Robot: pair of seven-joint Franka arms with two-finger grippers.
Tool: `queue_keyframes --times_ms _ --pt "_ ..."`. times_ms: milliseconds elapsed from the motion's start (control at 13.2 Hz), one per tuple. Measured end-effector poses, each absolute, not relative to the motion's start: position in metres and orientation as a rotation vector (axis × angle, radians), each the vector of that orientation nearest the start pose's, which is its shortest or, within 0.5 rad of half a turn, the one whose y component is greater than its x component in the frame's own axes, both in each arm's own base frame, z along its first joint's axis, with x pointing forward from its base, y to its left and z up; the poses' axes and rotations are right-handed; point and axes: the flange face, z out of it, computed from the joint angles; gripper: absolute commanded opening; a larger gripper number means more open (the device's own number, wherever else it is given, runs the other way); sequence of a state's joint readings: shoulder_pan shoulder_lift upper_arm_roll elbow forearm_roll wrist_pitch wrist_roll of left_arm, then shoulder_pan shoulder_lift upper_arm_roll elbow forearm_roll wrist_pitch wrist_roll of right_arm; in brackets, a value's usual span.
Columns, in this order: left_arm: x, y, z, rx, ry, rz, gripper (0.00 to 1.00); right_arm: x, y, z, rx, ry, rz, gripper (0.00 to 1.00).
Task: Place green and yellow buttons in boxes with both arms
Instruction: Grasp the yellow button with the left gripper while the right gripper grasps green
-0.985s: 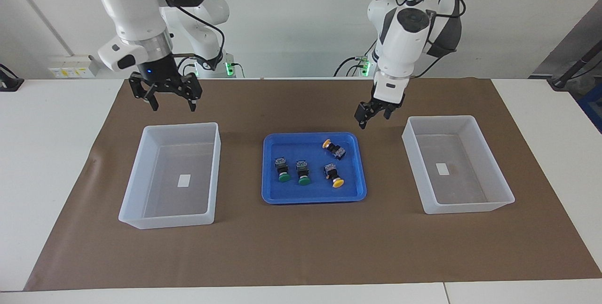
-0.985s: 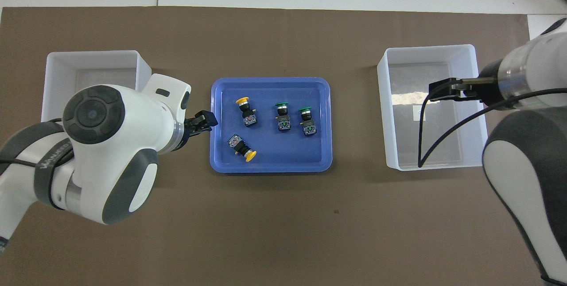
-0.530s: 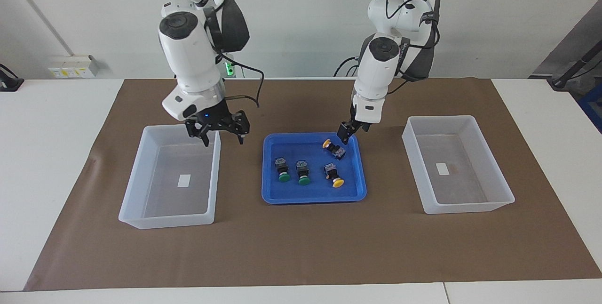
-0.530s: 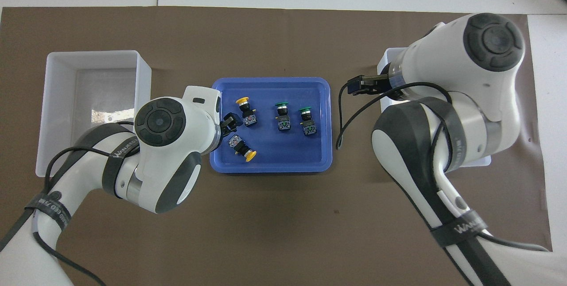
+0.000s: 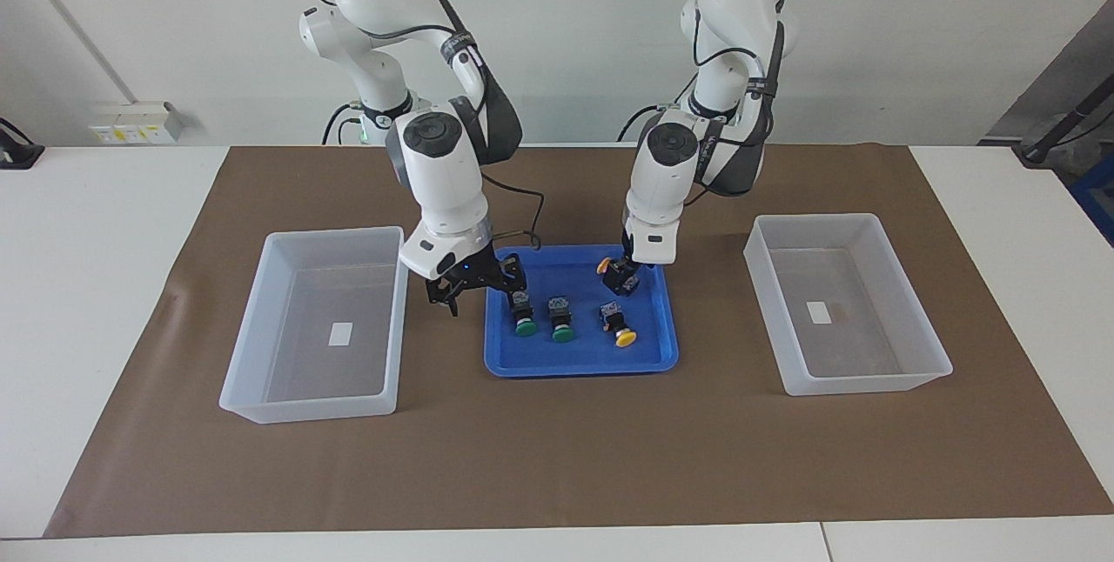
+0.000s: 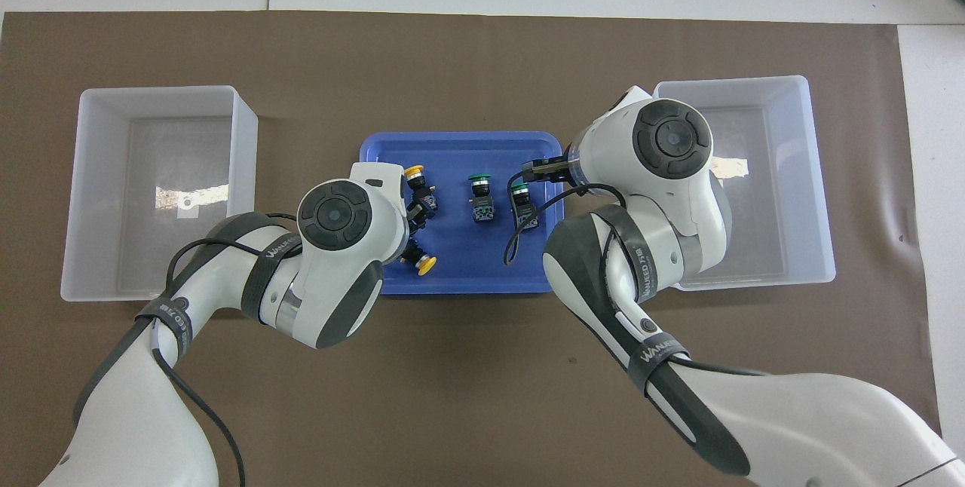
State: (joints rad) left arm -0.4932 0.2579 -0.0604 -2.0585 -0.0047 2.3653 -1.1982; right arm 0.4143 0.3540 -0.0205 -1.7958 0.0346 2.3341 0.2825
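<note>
Green-capped (image 5: 525, 328) and yellow-capped push-buttons (image 5: 624, 337), black-bodied with round glossy caps, lie in my shallow blue tray (image 5: 579, 364) between two tall translucent bins (image 5: 315, 405); since half a second ago both arms swung inward; my right gripper (image 5: 474, 282), fingers spread, hangs beside a green one; my left gripper (image 5: 623, 276) sits at a yellow one, closure I cannot tell.

Four push-button switches are lying on their sides in the blue tray (image 5: 581, 364), black bodies, bluish-grey ends. Two green-capped buttons (image 5: 525, 327) (image 5: 563, 334) are sitting side by side, caps pointing away from the robots. One yellow-capped button (image 5: 623, 337) is lying beside them; the other yellow button (image 5: 604, 266) is lying nearer the robots. Two translucent white bins (image 5: 318, 323) (image 5: 842, 301), labels inside, are flanking the tray.
</note>
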Motion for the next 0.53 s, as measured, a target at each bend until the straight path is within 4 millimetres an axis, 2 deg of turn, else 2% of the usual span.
queue_keyframes --times_ms 152,303,379,455,530 --pt "0.503 -0.312 0.315 -3.022 -1.024 -0.028 0.41 0.600 0.266 0.355 -3.039 -0.170 -0.275 1.00" --pt "0.501 -0.315 0.315 -3.016 -1.044 -0.027 0.16 0.589 0.276 0.335 -3.025 -0.211 -0.308 0.97" --pt "0.499 -0.317 0.315 -3.014 -1.049 -0.027 0.08 0.586 0.278 0.329 -3.023 -0.241 -0.312 0.90" --pt "0.499 -0.318 0.315 -3.013 -1.052 -0.027 0.00 0.585 0.277 0.327 -3.023 -0.261 -0.313 0.90" --pt "0.499 -0.319 0.316 -3.015 -1.050 -0.030 0.00 0.585 0.278 0.328 -3.023 -0.270 -0.314 0.90"
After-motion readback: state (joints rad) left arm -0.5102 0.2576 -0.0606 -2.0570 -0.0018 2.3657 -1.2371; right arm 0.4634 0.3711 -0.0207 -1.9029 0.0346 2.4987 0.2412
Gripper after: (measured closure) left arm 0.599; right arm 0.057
